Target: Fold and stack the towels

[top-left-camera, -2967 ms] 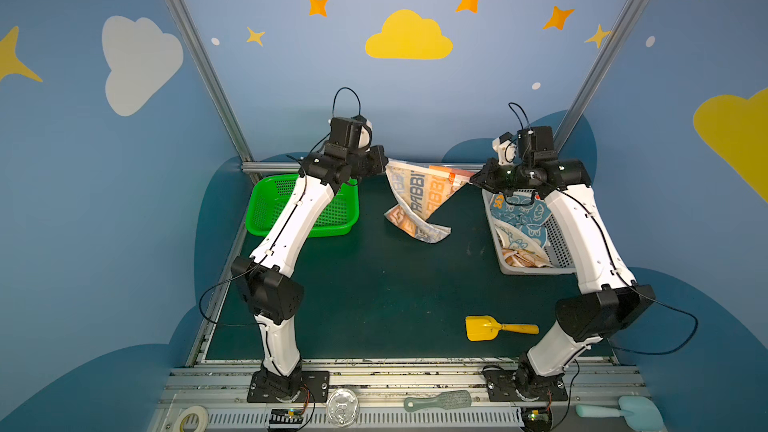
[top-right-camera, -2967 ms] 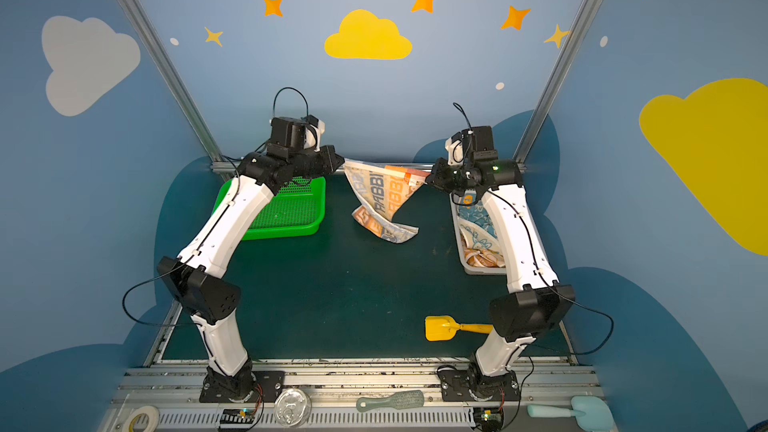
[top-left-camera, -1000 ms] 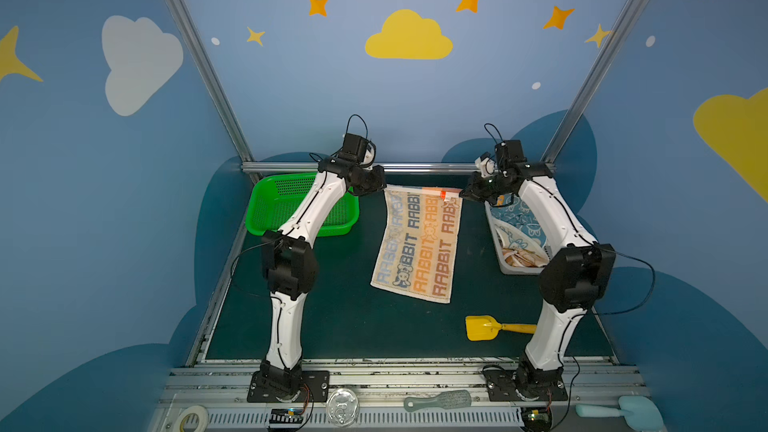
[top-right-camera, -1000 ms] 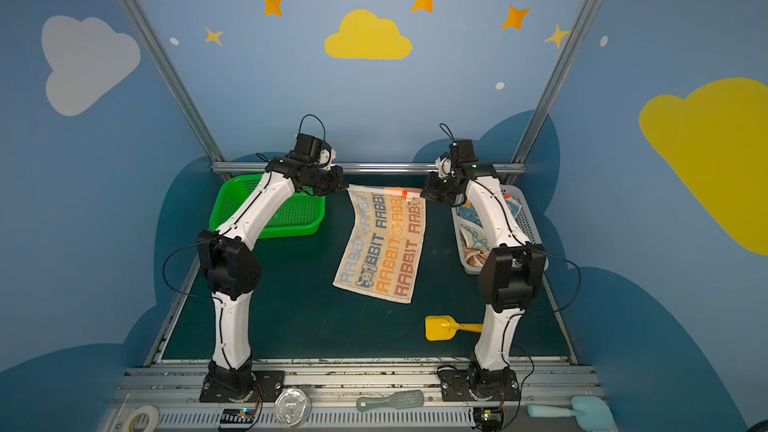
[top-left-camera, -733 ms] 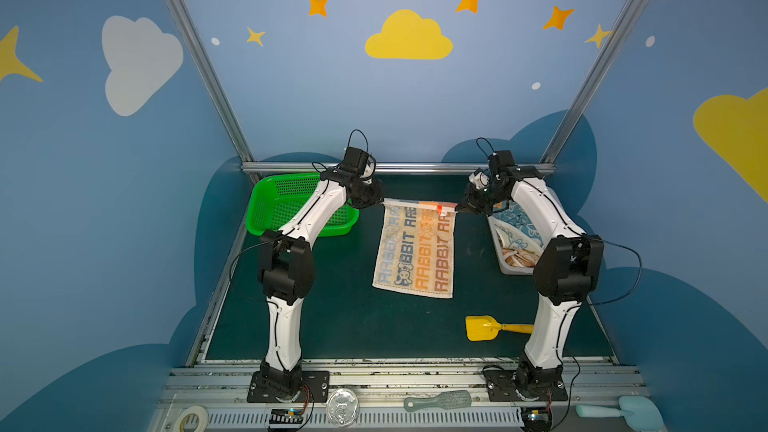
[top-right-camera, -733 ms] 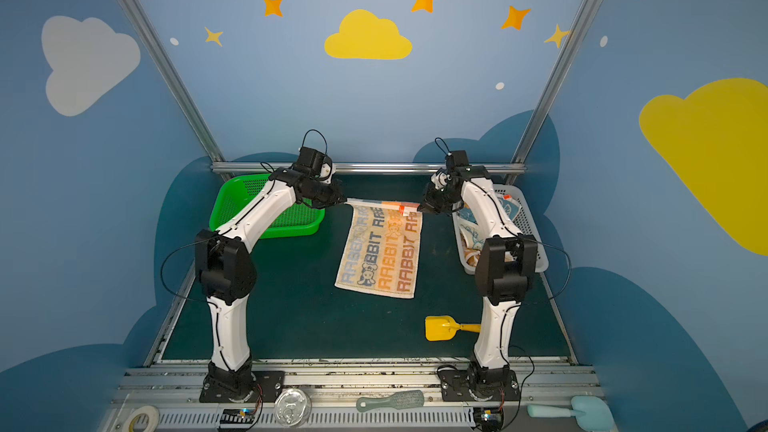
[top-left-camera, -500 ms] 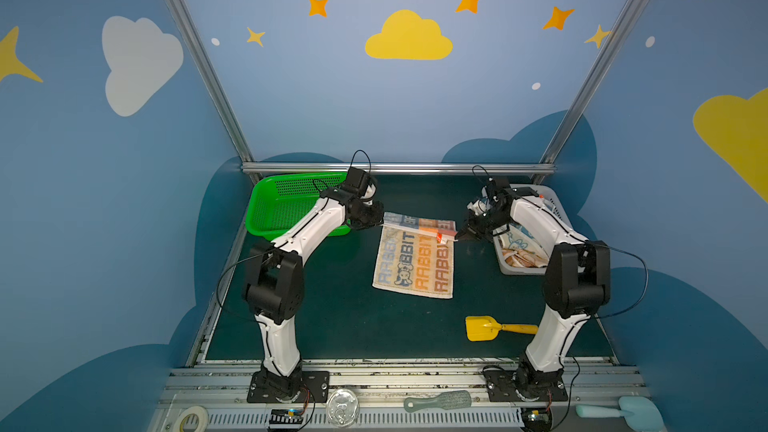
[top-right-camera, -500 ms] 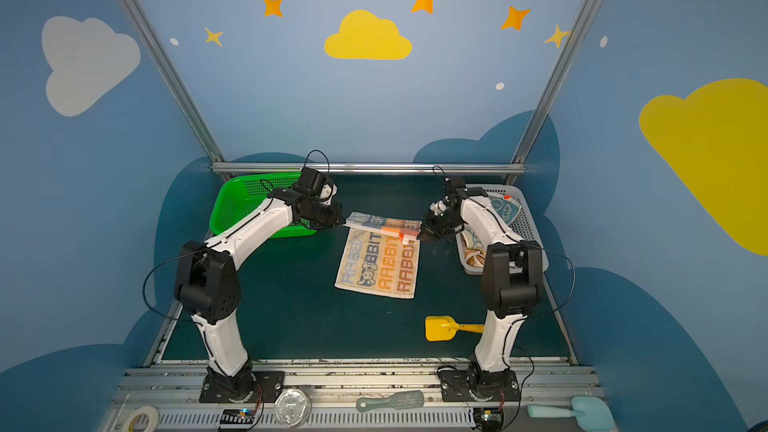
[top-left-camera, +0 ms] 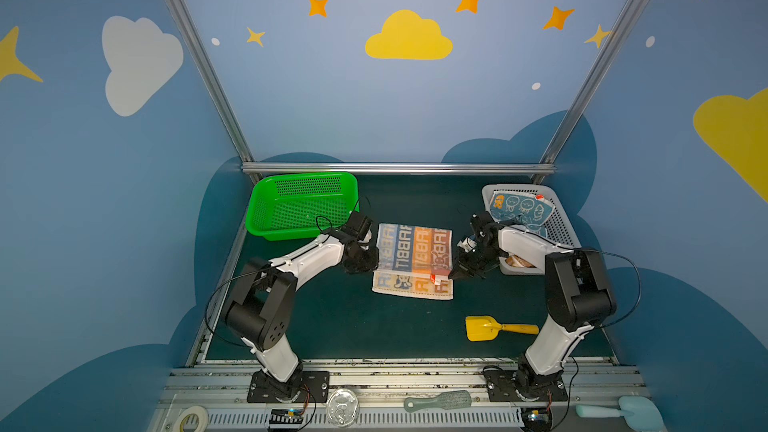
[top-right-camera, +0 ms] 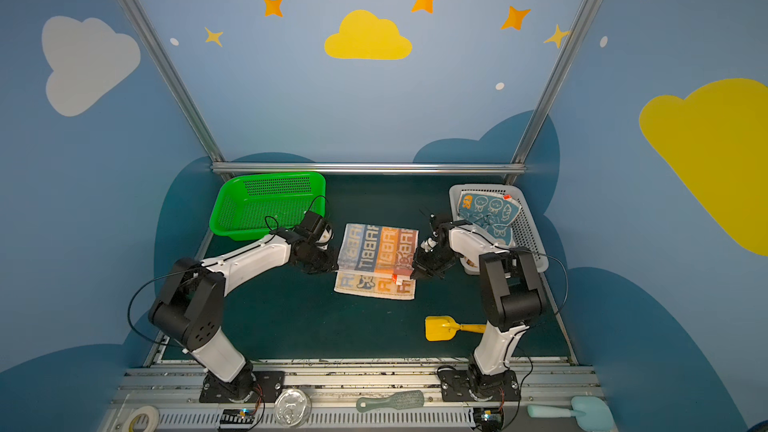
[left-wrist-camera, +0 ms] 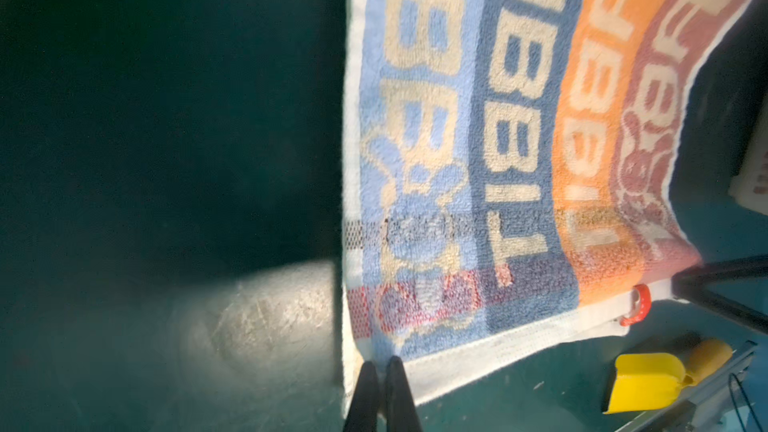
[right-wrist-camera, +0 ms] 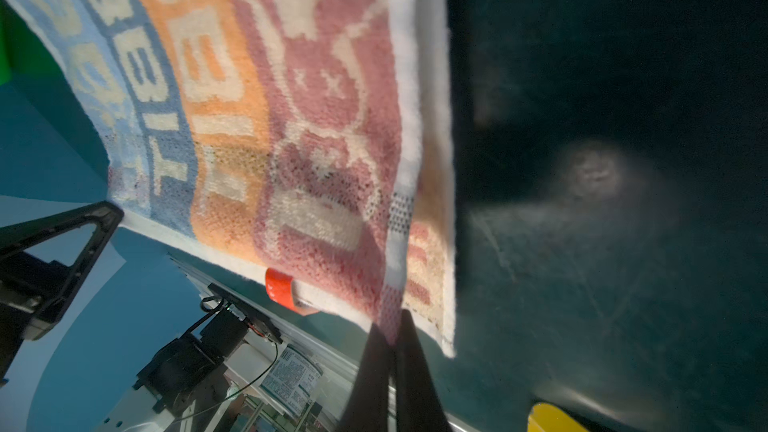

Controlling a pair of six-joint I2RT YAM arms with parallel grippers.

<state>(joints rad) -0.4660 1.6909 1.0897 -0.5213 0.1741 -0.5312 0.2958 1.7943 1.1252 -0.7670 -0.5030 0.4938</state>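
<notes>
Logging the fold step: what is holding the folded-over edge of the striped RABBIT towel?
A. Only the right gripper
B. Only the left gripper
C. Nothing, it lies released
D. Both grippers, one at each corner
D: the left gripper and the right gripper are each shut on a corner of the RABBIT towel.

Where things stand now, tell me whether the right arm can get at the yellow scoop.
Probably not yet: the right tool is shut on a corner of the RABBIT towel. The way itself looks free: the yellow scoop lies alone on bare mat near that arm's base.
</notes>
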